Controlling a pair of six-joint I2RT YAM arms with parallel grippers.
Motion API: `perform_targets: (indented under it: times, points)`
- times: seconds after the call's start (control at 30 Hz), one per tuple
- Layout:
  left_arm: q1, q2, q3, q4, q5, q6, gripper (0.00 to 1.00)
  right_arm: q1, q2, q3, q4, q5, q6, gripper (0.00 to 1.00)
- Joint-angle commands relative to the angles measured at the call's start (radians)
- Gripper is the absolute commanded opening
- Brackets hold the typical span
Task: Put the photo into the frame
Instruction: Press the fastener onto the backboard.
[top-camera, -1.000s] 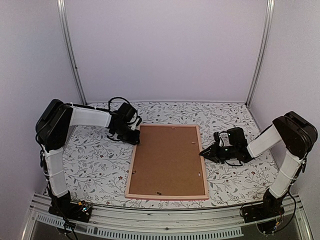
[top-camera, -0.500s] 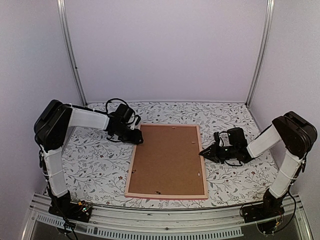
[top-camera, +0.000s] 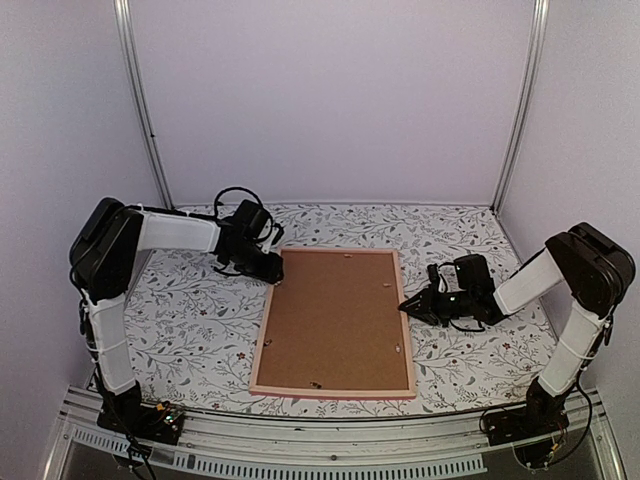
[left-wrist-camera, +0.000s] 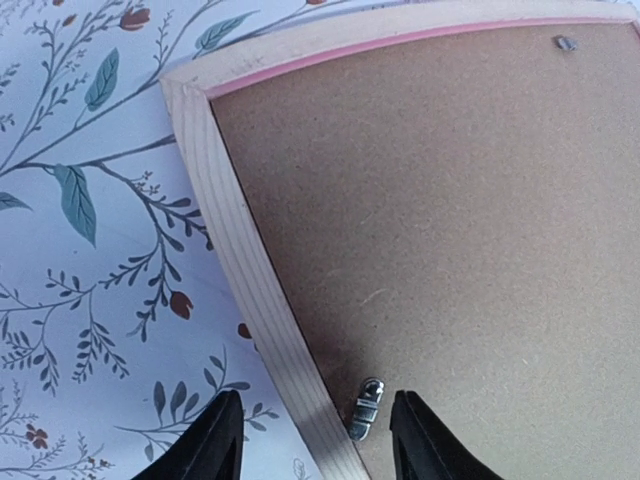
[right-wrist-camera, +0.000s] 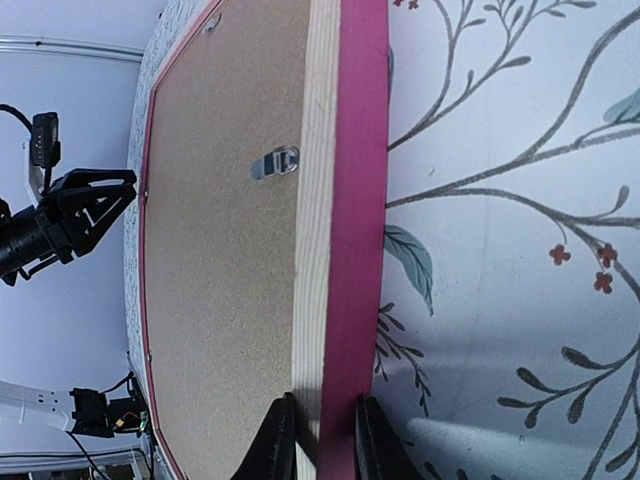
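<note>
So the frame (top-camera: 335, 320) is lying face down in the middle of the flowery counter (top-camera: 190, 310), brown backing board (left-wrist-camera: 470, 230) facing up. The right fingers (right-wrist-camera: 275, 445) are pinched onto its right rail, roughly mid-length. The left fingers (left-wrist-camera: 205, 450) are spread apart over the far left corner, one each side of the rail, gripping nothing, right by a little metal clip (left-wrist-camera: 365, 408).

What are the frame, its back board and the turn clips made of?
Frame: likely bare pale wood, grain visible, outer edge painted pink. Back board: probably matte brown fibreboard, fine speckle. Clip: shiny silver metal.
</note>
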Motion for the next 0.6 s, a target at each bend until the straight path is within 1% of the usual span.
perform_targets:
  times: [0.0,0.13,0.27,0.57]
  points:
    - [-0.006,0.032,0.055,-0.067,-0.031,0.095,0.53,0.014,0.005,-0.007,-0.217,-0.014,-0.015,0.00]
    - [-0.007,0.050,0.093,-0.119,-0.011,0.144,0.55,0.014,-0.020,0.030,-0.276,-0.026,-0.044,0.00]
    - [-0.007,0.068,0.139,-0.177,-0.019,0.197,0.55,0.014,-0.035,0.067,-0.327,-0.038,-0.074,0.00]
    - [0.013,0.059,0.210,-0.283,-0.035,0.207,0.56,0.014,-0.073,0.085,-0.372,-0.027,-0.102,0.00]
